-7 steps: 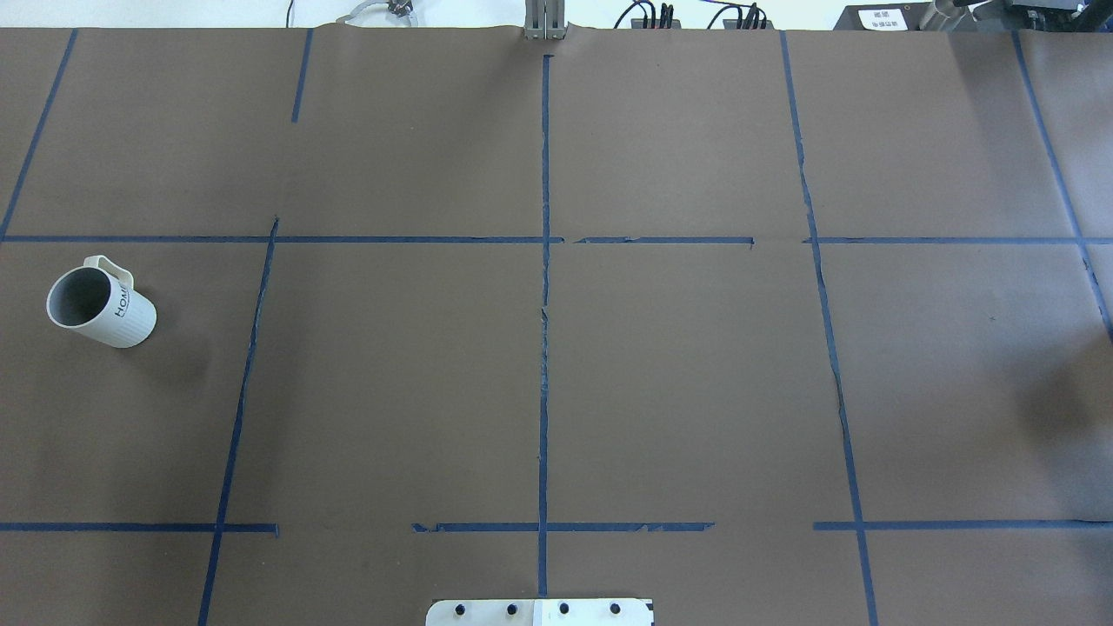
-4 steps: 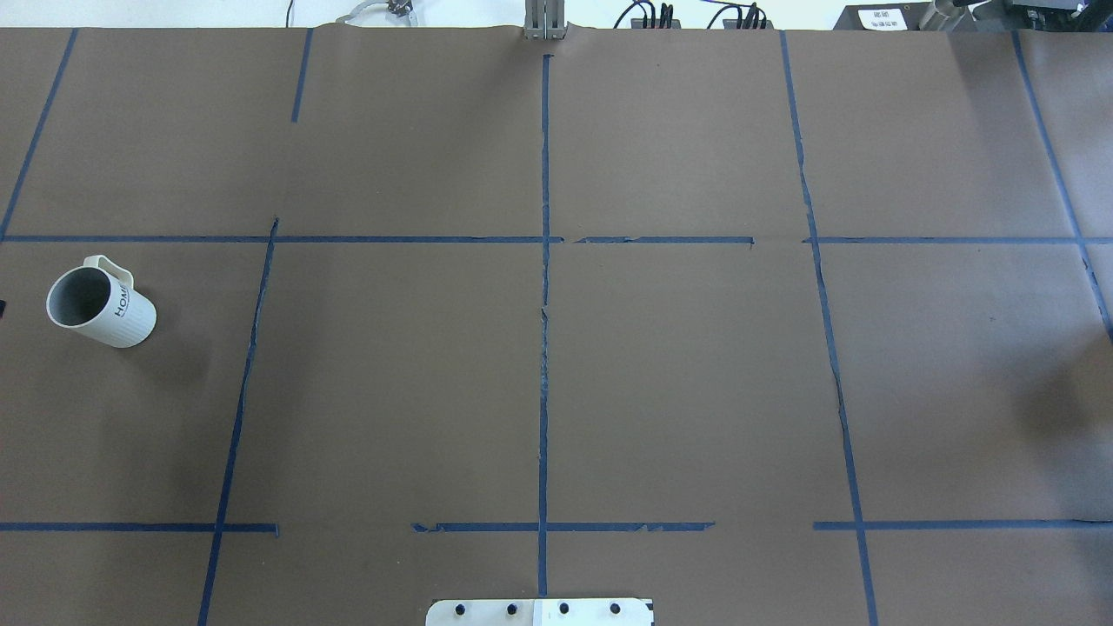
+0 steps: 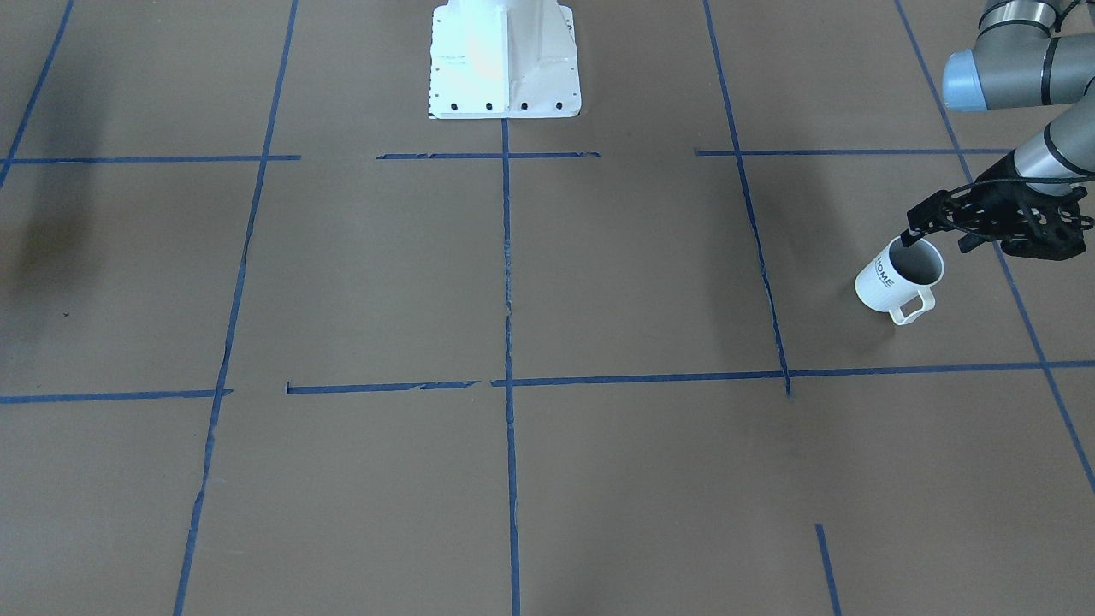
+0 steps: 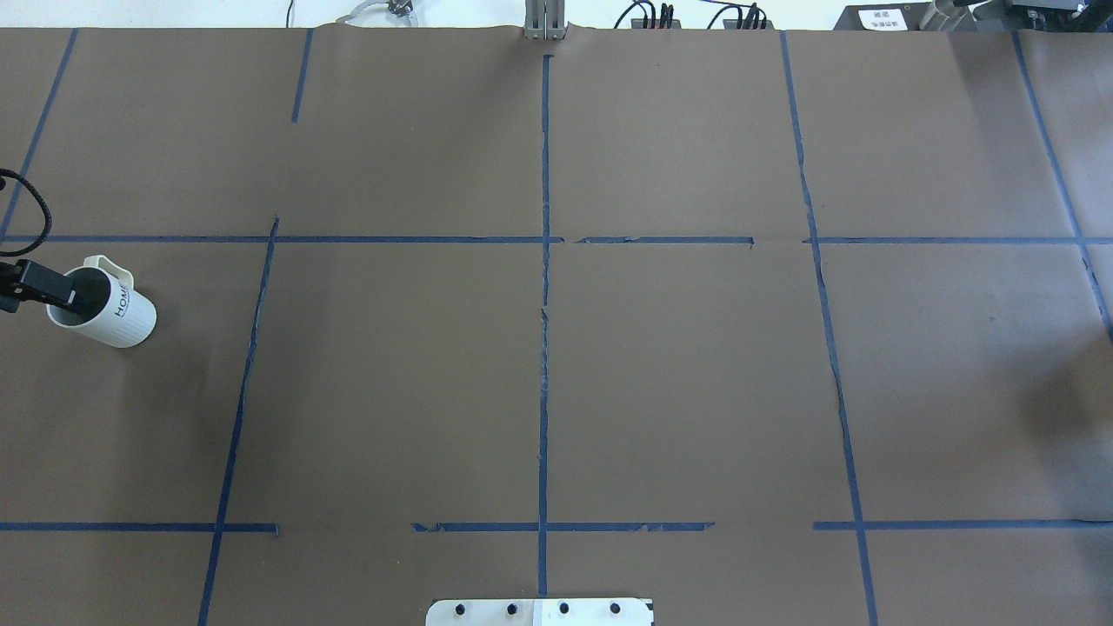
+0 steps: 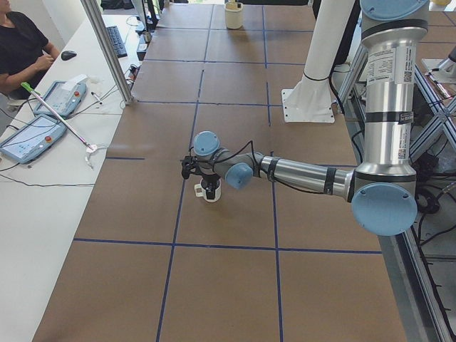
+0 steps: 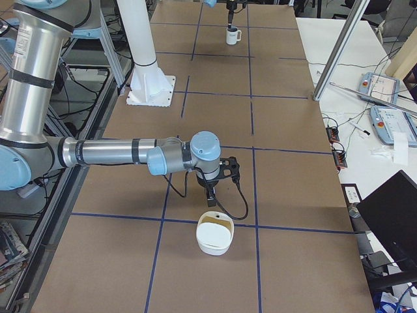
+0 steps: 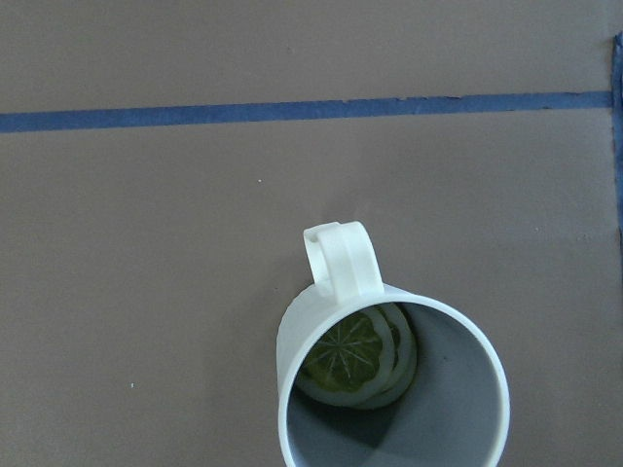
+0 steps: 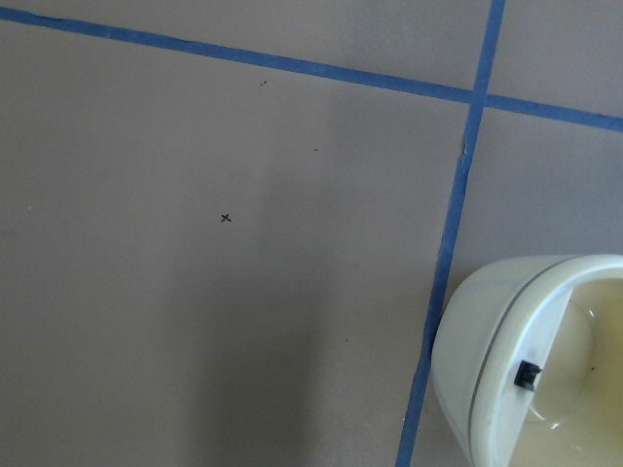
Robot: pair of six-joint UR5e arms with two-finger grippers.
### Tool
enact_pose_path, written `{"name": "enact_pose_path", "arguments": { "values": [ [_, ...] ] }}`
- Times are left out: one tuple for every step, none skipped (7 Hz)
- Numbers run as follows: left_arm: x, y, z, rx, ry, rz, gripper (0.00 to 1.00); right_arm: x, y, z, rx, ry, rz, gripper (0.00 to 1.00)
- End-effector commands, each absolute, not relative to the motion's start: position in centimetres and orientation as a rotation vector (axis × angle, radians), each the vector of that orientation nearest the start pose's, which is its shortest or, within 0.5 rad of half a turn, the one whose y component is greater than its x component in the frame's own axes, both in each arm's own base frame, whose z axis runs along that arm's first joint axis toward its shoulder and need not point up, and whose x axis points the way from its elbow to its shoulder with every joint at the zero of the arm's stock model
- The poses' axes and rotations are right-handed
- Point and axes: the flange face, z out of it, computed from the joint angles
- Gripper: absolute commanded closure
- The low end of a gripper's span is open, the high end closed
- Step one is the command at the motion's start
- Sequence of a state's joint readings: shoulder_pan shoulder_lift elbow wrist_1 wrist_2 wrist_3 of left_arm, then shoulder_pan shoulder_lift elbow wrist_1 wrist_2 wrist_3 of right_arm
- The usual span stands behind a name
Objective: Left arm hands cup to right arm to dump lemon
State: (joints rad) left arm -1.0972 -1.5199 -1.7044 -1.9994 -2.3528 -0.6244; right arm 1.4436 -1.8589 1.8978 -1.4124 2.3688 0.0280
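Heads up, the sketchy bit here is the grab itself: your left arm (image 3: 1056,137) has one black finger poking over the rim of the mug (image 4: 120,318). If it comes down a hair off, I'd bet it clips the wall and tips the thing, and the lemon (image 7: 350,356) sitting in the bottom rolls out onto the table (image 4: 678,365). A pinch on just one wall also looks like a thin hold to me, so the mug could swing or tilt on the carry and dump early. And it's a long carry. The mug stands upright way out at 9 o'clock in the overhead view, handle toward 12. Your right arm (image 6: 111,151) is parked well apart at the 3 o'clock end, hanging just beside a cream bowl (image 6: 215,238). Pose-wise, the left arm is stretched out low and nearly flat from the base, wrist turned down over the mug. Its jaws look apart from the front view, one finger over the mouth and the other outside the wall, clamped on nothing. As for the right arm's jaws, I can't tell if they're apart or together; only the side view shows them.
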Motion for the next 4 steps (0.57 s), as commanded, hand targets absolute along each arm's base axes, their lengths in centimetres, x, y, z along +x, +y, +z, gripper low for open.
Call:
{"name": "enact_pose_path", "arguments": {
  "values": [
    [17.1, -46.9, 60.0, -0.046, 0.881, 0.026, 0.0, 1.2, -38.7, 60.8, 0.118, -0.815, -0.17, 0.0],
    [17.2, -47.0, 60.6, -0.054, 0.875, 0.021, 0.02, 1.2, -38.7, 60.8, 0.116, -0.82, -0.17, 0.0],
    [17.3, -47.1, 60.5, -0.067, 0.876, -0.004, 0.27, 1.1, -38.6, 60.7, 0.115, -0.832, -0.171, 0.0],
    [17.7, -47.8, 59.0, -0.084, 0.888, -0.078, 0.82, 1.1, -38.7, 60.7, 0.116, -0.832, -0.171, 0.0]
  ]
}}
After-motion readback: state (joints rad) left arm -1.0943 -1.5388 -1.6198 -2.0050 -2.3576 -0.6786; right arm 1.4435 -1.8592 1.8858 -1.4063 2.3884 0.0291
